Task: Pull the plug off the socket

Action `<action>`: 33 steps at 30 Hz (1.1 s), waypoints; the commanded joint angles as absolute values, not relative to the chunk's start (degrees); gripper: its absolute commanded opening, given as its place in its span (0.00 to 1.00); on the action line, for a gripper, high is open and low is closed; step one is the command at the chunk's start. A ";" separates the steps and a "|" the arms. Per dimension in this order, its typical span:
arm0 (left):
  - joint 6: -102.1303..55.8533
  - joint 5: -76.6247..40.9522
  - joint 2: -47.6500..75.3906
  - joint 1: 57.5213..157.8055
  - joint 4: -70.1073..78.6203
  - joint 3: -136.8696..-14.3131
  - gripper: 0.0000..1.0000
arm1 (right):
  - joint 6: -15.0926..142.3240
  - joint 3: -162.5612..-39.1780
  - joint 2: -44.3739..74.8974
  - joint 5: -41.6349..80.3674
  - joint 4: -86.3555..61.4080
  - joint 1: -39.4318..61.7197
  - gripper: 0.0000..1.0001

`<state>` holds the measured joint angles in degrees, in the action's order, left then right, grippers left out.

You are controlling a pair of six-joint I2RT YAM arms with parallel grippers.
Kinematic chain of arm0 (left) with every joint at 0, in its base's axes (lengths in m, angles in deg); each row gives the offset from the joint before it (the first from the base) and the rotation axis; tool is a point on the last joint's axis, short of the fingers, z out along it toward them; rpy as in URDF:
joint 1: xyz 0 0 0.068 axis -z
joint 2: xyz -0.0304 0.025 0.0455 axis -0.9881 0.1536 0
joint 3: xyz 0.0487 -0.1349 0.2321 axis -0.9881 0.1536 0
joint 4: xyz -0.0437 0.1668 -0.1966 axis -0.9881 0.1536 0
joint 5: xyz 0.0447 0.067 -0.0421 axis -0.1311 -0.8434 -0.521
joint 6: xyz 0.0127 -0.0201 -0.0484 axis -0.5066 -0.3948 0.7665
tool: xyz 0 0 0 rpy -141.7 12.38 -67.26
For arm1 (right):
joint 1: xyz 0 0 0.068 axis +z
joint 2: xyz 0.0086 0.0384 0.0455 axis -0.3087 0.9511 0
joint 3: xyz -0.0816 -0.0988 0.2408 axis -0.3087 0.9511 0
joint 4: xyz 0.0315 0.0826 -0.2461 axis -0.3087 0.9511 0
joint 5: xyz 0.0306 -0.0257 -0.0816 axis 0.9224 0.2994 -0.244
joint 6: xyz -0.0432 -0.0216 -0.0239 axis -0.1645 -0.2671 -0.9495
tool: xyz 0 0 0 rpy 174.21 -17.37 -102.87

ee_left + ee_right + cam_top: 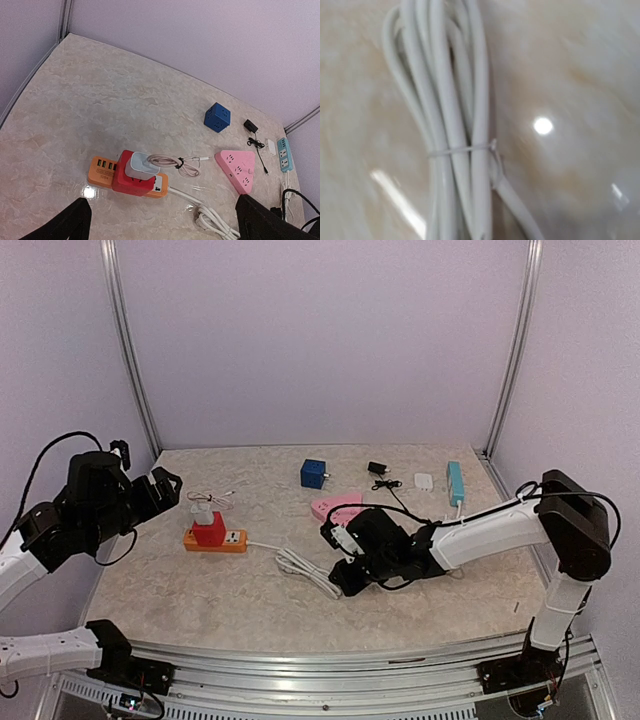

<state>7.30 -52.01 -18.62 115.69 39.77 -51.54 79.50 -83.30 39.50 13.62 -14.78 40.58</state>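
Judging from how things lie, the pulling has not begun yet. The white plug (pixel 141 166) sits upright in the top of the red socket block (pixel 131 181), and this block stands on the orange power strip (pixel 100 172) at the left part of the table (pixel 100 90). A thin pink cable (pixel 172 162), tied in a small coil, lies just beside the block.

The left gripper (pixel 168 486) hangs in the air to the left of the strip, well apart from the plug. Its fingers (pixel 74 222) are spread as wide as they go and hold nothing.

The right gripper (pixel 342 578) is low over the table near the middle, at the bundle of white cable (pixel 455 125) that runs from the strip. Its fingers are almost closed. The right wrist view shows only the tied bundle, very close and blurred, and not the fingers, so I cannot tell if they pinch the cable or only rest beside it.

So nothing of the task is done. What is left, in my judgement: one arm keeps the strip steady, and the other must come down to the plug, close on its white body and pull it straight up out of the block.
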 commanded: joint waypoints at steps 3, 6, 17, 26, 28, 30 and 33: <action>-1.43 -42.67 -16.19 115.44 33.95 -50.69 0.99 | 78.19 -71.85 28.45 10.19 -10.63 36.85 0.00; -3.05 -39.79 -14.98 115.44 32.35 -50.07 0.99 | 79.35 -67.57 23.86 8.69 -9.69 35.41 0.00; -5.75 -33.23 -11.08 116.35 26.40 -46.46 0.99 | 82.44 -60.20 10.25 2.27 -4.19 30.48 0.47; -6.70 -31.89 -7.32 120.83 20.39 -43.02 0.88 | 76.00 -63.11 9.36 8.79 -11.48 30.33 0.66; -6.47 -33.16 -4.86 122.49 20.07 -43.25 0.84 | 74.68 -65.89 12.27 9.94 -12.66 30.28 0.66; -5.79 -34.45 -2.62 124.05 19.67 -43.62 0.77 | 73.51 -68.69 15.52 10.93 -12.60 30.29 0.65; -3.54 -37.84 1.51 125.74 19.76 -44.84 0.71 | 73.10 -70.91 18.60 12.83 -13.68 30.29 0.64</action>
<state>-5.29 -33.58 -2.53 123.82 21.02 -43.78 75.52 -67.85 15.13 9.16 -10.72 30.59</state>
